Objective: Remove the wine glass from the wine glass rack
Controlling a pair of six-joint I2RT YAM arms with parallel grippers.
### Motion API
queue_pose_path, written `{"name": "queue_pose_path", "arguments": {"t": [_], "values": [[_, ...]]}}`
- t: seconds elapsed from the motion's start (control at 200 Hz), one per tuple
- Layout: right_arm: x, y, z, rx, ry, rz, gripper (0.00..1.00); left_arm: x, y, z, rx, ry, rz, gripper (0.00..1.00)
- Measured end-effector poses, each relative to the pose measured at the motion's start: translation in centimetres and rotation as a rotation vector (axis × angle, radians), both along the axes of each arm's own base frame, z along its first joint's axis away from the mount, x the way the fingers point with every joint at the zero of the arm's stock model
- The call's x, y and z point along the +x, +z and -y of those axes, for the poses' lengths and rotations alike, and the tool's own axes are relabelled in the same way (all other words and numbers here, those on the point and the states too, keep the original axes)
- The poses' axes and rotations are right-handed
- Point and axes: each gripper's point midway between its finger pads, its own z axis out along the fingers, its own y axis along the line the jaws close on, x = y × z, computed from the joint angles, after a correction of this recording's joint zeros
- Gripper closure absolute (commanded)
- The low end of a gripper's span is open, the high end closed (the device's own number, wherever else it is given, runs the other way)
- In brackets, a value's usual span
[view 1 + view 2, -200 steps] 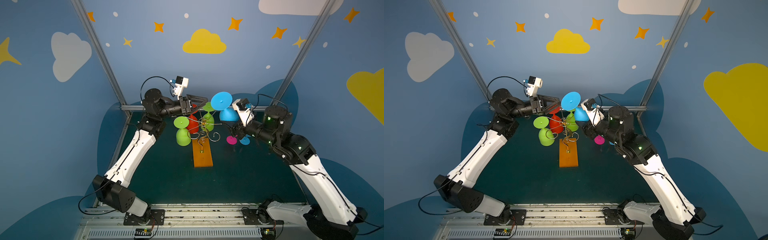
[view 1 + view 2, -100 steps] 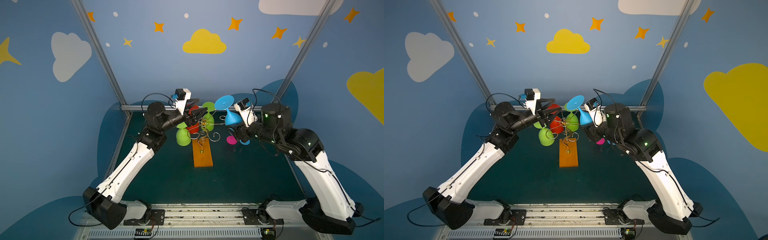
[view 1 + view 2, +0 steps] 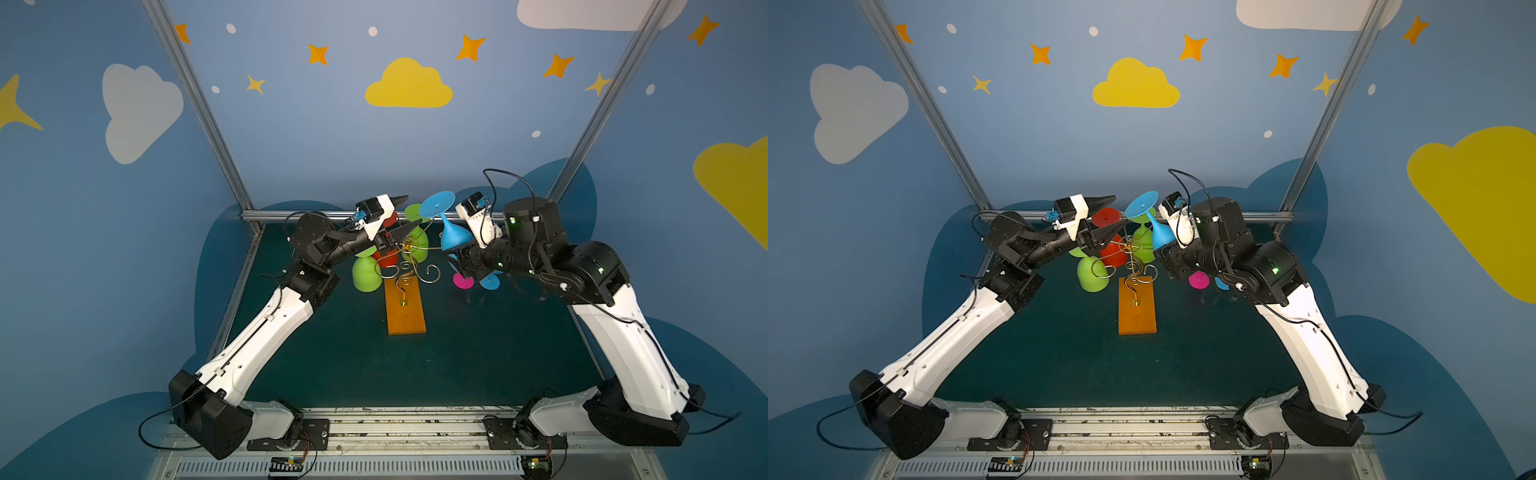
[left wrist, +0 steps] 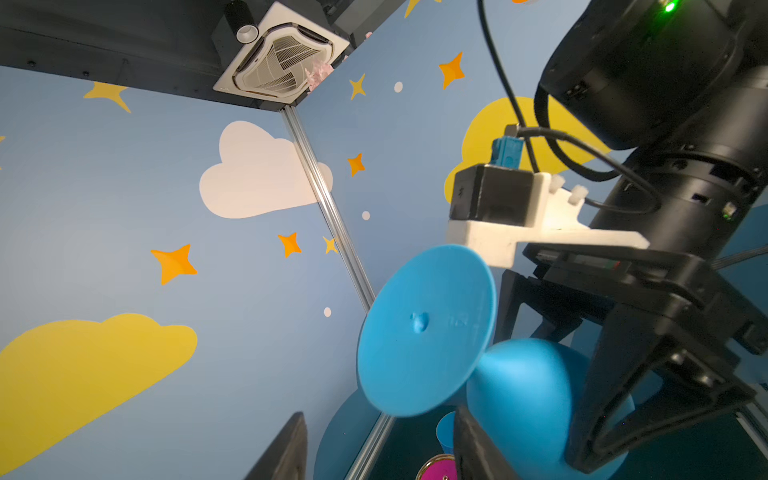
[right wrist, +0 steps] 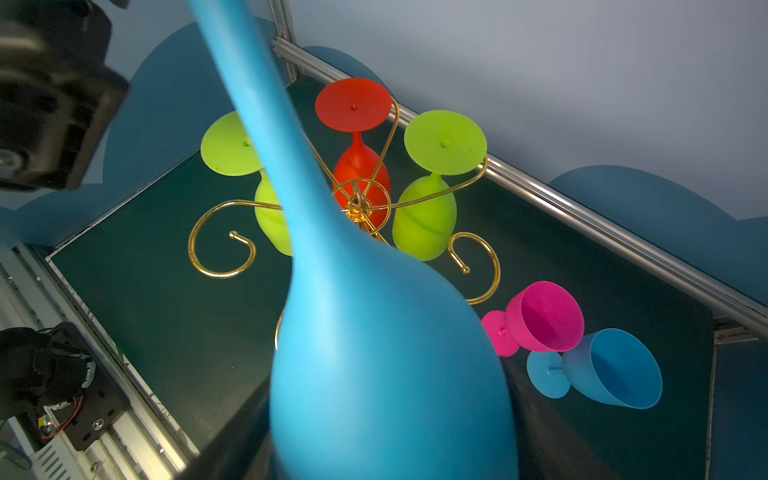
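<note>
Left jaws: the left gripper (image 3: 409, 212) is held level with the top of the wine glass rack (image 3: 405, 316). Its two black tapered fingers (image 3: 397, 200) are spread wide. Nothing is seen between them in the left wrist view, and no contact with any glass can be made out.

Right jaws: the right gripper (image 3: 457, 250) is clamped on the bowl of the blue wine glass (image 3: 453, 235). The glass is held foot-up and tilted. Its flat round foot is raised above the rack arms, just right of the central post in both top views. Whether the bowl touches the nearest wire arm cannot be told.

Rack: thin glossy gold wire, with scroll-ended arms spreading from a central post. The post is fixed on a flat orange rectangular board, which is set on the dark green table (image 3: 478, 353). Three glasses are hung from it upside down: a red glass (image 5: 360, 166), a green glass (image 5: 426, 216) and a second green glass (image 5: 272, 216).

Glass surfaces are noted as matt and opaque, with egg-shaped bowls, slender stems and disc feet.

On the table beside the rack, a pink glass (image 5: 540, 318) and a second blue glass (image 5: 615, 370) are laid on their sides, touching each other.
</note>
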Motion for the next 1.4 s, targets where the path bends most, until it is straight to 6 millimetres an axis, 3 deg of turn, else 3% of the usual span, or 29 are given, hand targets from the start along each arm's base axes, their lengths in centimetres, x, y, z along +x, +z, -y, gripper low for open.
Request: {"name": "queue_pose_path", "arguments": {"t": [0.145, 0.39, 0.781, 0.921, 1.056, 1.146, 1.201, 1.317, 1.402], "values": [[-0.2, -0.9, -0.8, -0.014, 0.018, -0.031, 0.87, 0.1, -0.4, 0.4, 0.015, -0.003, 0.011, 0.5], [-0.7, -0.7, -1.2, 0.008, 0.03, -0.046, 0.87, 0.0, -0.6, 0.7, 0.032, -0.005, 0.037, 0.63], [-1.0, -0.9, -1.9, -0.002, 0.055, -0.075, 0.88, -0.4, -0.9, 1.2, 0.062, -0.004, 0.073, 0.68], [-1.0, -1.1, -2.1, -0.006, 0.054, -0.092, 0.88, -0.5, -0.8, 1.4, 0.075, 0.0, 0.093, 0.75], [-1.2, -0.9, -2.1, 0.008, 0.049, -0.103, 0.87, -0.3, -0.9, 1.3, 0.088, 0.018, 0.118, 0.91], [-1.4, -0.3, -2.1, 0.031, 0.046, -0.101, 0.85, 0.4, -1.1, 1.0, 0.098, 0.05, 0.123, 0.95], [-1.5, 0.0, -2.0, 0.041, 0.046, -0.098, 0.78, 0.6, -1.2, 1.0, 0.099, 0.057, 0.121, 0.97], [-1.5, 0.1, -2.1, 0.05, 0.045, -0.098, 0.43, 0.8, -1.2, 0.9, 0.094, 0.07, 0.115, 0.97], [-1.6, 0.2, -2.1, 0.07, 0.045, -0.093, 0.28, 1.0, -1.3, 0.8, 0.09, 0.077, 0.104, 0.97]]}}
